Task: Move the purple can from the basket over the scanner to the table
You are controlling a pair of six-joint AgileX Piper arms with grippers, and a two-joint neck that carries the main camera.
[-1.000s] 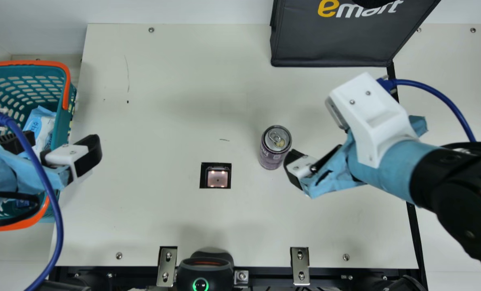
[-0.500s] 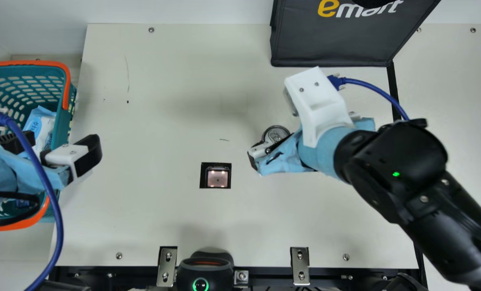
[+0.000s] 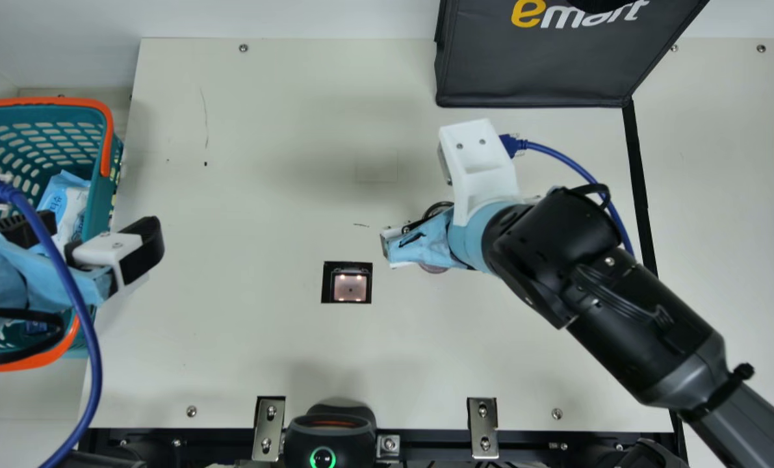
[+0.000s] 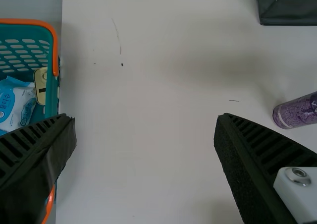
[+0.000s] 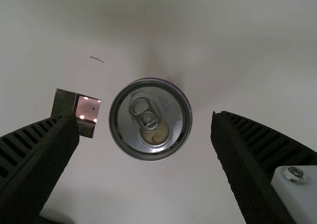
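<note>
Black-jointed, with crinkled pale-blue wrap about its wrist, the right arm (image 3: 559,257) comes in from 4 o'clock and has swung farther toward 9 o'clock than half a second ago, now hiding most of the can. Its gripper (image 3: 419,244) sits over mid-table, its two ribbed black fingers spread wide in its wrist view. Between them, touching neither, stands the purple metal can (image 5: 153,119), upright on the smooth cream table (image 3: 244,351), its round silvery lid and pull tab uppermost; it has kept its place.

Nearest the table's front edge, toward 6 o'clock, is a rounded black plastic device (image 3: 328,432) with a glowing green ring. Farther in, at about 8 o'clock from the can, a square black-framed scanner window (image 3: 350,287) glows pinkish.

At 9 o'clock the left gripper (image 3: 97,232) is unmoved, wide and holding nothing, partly over the teal perforated plastic basket (image 3: 104,208) with its orange handle. A soft white-and-blue packet (image 3: 65,198) lies inside. Farthest off, at 1 o'clock, stands a matte charcoal fabric bag (image 3: 529,71).
</note>
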